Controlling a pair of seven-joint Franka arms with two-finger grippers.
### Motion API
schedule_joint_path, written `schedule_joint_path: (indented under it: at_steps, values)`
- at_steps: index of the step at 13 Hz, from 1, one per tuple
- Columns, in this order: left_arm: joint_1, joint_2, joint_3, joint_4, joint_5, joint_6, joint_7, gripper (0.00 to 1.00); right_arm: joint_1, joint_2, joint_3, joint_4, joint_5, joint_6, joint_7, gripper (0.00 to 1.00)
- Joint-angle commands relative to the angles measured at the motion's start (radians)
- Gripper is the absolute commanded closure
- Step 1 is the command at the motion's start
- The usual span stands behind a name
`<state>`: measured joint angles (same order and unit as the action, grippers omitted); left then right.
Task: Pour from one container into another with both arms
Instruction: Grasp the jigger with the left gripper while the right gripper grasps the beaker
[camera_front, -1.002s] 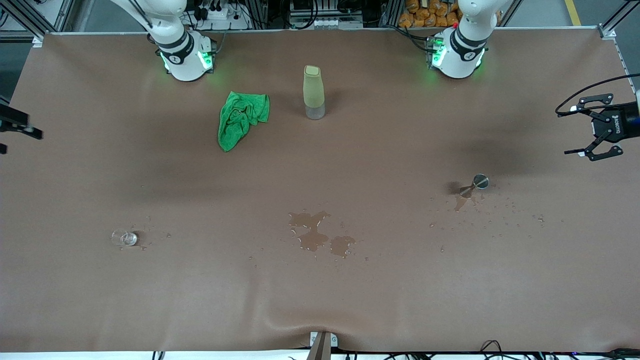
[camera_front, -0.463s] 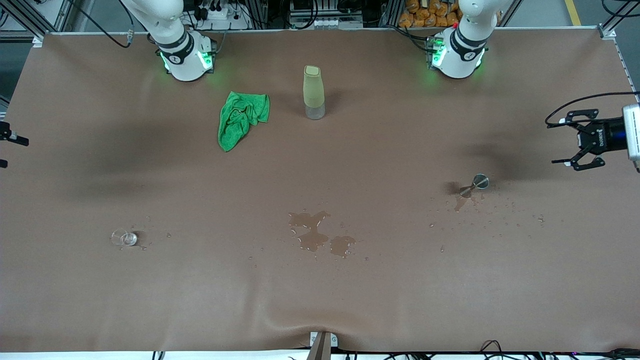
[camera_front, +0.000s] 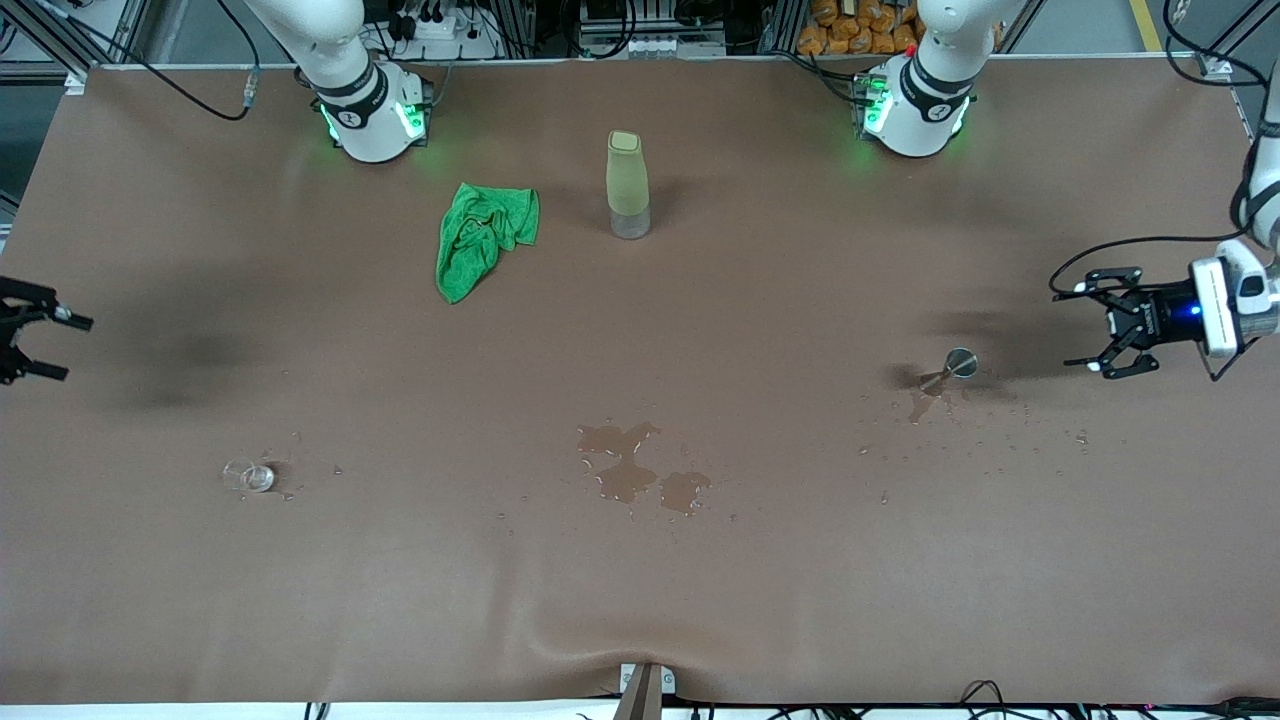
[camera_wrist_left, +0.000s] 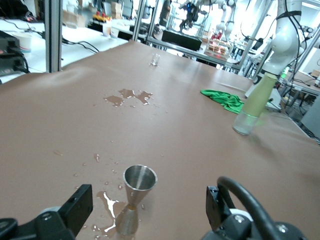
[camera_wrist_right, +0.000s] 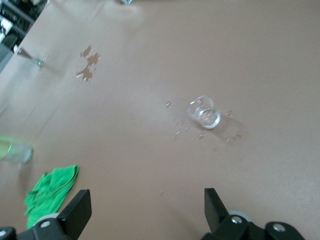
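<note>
- My left end effector (camera_front: 1090, 322), fingers wide, empty, hangs over the worktop (camera_front: 760, 600) beside the silver jigger (camera_front: 950, 369), which stands upright in a small spill.
- My right end effector (camera_front: 40, 345), wide, empty, hangs over its worktop end; the glass cup (camera_front: 249, 475) stands well apart.

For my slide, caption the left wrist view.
Open left tool faces a steel cup standing amid spilled drops on the brown table.
</note>
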<state>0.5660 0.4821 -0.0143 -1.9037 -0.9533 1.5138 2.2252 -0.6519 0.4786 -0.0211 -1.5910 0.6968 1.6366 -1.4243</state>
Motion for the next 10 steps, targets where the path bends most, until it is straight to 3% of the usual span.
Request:
schedule_joint_path:
  at_steps: [1, 6, 10]
  values:
    - [0.008, 0.053, -0.004, 0.002, -0.070, 0.005, 0.092, 0.00, -0.020, 0.073, 0.018, 0.020, 0.085, 0.052, -0.123, 0.00]
    - [-0.006, 0.216, -0.001, -0.003, -0.218, 0.034, 0.321, 0.00, -0.008, 0.210, 0.021, 0.019, 0.190, 0.160, -0.473, 0.00]
    - [-0.046, 0.254, -0.001, -0.008, -0.256, 0.074, 0.364, 0.00, 0.018, 0.277, 0.023, 0.019, 0.321, 0.199, -0.655, 0.00]
